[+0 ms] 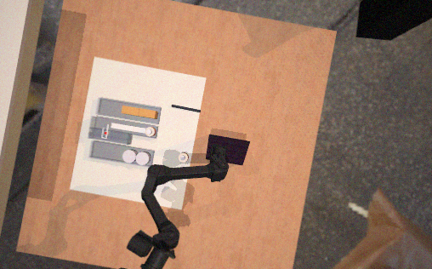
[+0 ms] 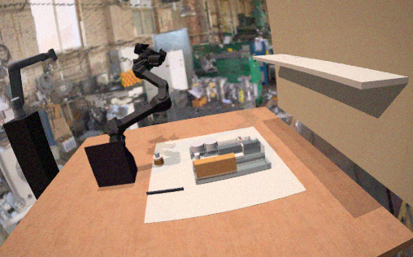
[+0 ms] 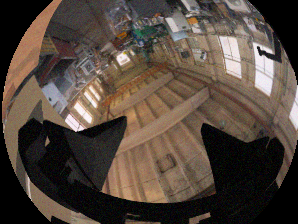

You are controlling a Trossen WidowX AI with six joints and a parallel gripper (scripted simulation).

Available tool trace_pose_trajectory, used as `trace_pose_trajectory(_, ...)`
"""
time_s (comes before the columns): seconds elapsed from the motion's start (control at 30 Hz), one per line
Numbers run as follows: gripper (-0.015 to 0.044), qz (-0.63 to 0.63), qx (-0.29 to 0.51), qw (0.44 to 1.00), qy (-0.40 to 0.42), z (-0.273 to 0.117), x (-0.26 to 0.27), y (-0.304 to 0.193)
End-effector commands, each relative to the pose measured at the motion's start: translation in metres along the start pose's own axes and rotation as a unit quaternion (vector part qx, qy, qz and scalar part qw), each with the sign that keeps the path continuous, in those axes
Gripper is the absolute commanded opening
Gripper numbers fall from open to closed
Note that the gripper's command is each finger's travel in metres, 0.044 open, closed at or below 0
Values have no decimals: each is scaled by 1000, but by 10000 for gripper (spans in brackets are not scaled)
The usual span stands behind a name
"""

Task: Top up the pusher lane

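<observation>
The tool (image 1: 153, 260) (image 2: 153, 50) (image 3: 166, 124), fingers wide apart, hangs lower centre in the top view; the loose jar (image 1: 183, 157) (image 2: 158, 159) stands above-right there, well apart on the bench (image 1: 250, 204) (image 2: 101, 219).

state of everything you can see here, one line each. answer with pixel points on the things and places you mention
fingers (image 1: 140, 243) (image 2: 141, 48): wide open, nothing between them
loose jar (image 1: 184, 157) (image 2: 158, 160): upright, outside the lanes
jar in the lane (image 1: 150, 131) (image 2: 197, 155): at the front end
orange box (image 1: 139, 112) (image 2: 215, 165): in its own lane
round-topped pair (image 1: 129, 156) (image 2: 210, 145): side by side in another lane
black rod (image 1: 185, 108) (image 2: 165, 190): lying flat
</observation>
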State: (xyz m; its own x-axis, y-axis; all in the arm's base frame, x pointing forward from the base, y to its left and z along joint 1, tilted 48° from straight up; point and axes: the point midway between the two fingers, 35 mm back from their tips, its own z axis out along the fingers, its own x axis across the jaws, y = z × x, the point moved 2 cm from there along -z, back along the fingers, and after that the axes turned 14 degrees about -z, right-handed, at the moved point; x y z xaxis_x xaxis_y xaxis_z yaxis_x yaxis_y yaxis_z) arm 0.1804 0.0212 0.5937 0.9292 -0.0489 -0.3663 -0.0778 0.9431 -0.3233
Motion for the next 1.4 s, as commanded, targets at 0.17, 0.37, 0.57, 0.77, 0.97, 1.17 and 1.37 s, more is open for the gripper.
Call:
trace_pose_trajectory(0.17, 440, -194, 50, 978, -66, -16, -60, -19)
trace_pose_trajectory(0.37, 440, -412, 88, 898, -123, -34, -125, -11)
trace_pose_trajectory(0.57, 440, -568, 104, 797, -177, -48, -168, 22)
trace_pose_trajectory(0.77, 440, -720, 105, 640, -247, -62, -197, 84)
trace_pose_trajectory(0.97, 440, -833, 81, 440, -325, -77, -193, 166)
trace_pose_trajectory(1.17, 440, -878, 14, 297, -376, -88, -152, 226)
trace_pose_trajectory(1.37, 440, -882, -38, 140, -449, -108, -96, 279)
